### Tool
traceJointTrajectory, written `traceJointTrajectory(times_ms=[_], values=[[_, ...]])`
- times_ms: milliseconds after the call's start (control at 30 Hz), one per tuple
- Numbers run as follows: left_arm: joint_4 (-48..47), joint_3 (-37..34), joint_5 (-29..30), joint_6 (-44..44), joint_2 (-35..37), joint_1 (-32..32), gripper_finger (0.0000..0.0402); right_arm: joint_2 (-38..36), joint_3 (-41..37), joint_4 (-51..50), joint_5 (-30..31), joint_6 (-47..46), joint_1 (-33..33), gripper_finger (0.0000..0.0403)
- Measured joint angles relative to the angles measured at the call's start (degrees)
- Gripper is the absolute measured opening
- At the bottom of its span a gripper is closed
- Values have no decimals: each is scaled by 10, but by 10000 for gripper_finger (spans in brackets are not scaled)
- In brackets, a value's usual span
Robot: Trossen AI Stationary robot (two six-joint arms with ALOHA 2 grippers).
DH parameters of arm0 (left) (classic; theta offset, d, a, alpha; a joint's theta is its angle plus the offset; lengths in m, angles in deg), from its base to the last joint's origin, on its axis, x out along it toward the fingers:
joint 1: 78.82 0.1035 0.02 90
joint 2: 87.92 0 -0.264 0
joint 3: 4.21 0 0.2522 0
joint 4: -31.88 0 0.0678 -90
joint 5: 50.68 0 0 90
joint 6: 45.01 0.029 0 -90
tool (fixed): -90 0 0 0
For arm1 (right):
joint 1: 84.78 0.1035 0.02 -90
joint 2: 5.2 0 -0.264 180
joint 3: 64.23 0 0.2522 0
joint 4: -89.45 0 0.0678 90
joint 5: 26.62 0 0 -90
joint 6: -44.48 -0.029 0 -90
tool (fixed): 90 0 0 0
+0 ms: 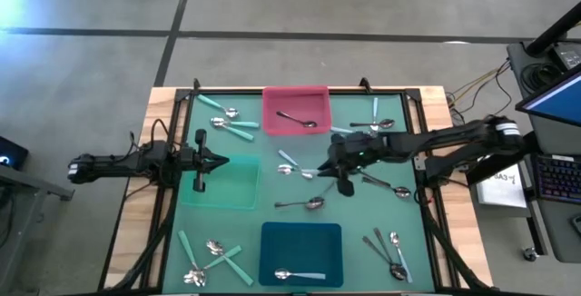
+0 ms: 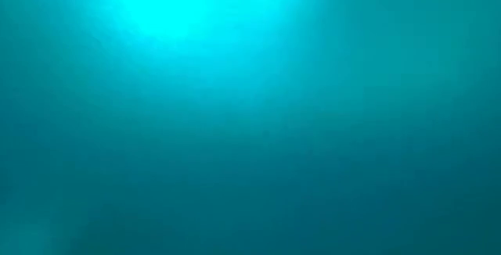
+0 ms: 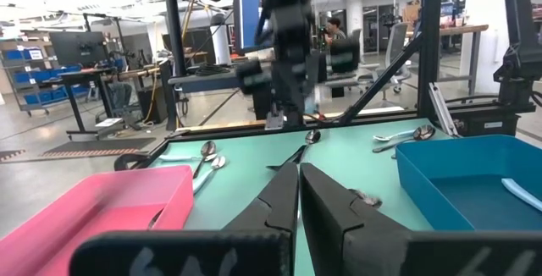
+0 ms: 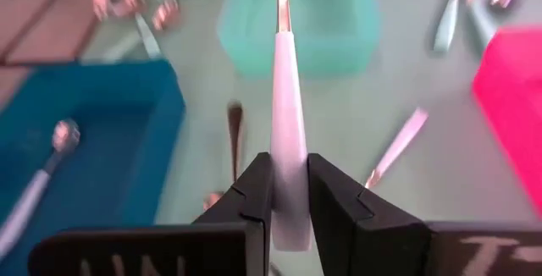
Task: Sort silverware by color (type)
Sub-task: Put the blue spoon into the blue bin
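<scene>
**Right hand carrying pale spoon, mid-table**

Your right hand point(image 4: 288, 204) pinched a pale-handled spoon point(image 4: 286, 124) by its handle end, long axis pointing straight ahead toward the green tray point(image 4: 339, 30); blue tray point(image 4: 102, 115) lay alongside. Left hand point(image 1: 221, 160), pressed together, waited farther off.

Three trays point(image 1: 296, 111); roughly two dozen spoons point(image 1: 312, 203).

Two dark jointed arms, matte black wedge-shaped gripper fingers point(image 4: 246, 200), possibly a pale band near the right wrist.

spoon point(image 4: 286, 124): glossy pale plastic handle, shiny metal bowl | tool point(image 4: 289, 193): matt dark plastic
</scene>
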Motion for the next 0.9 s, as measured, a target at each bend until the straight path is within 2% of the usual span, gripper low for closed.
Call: traceJointTrajectory(times_ms=[267,500,700,900], values=[[0,0,0,0,0,0,0,-102,0,2,0,0,-5,42],[0,0,0,0,0,0,0,-154,0,1,1,1,-7,42],[0,0,0,0,0,0,0,-149,0,4,1,-17,-7,42],[0,0,0,0,0,0,0,-108,1,8,-50,-70,6,42]])
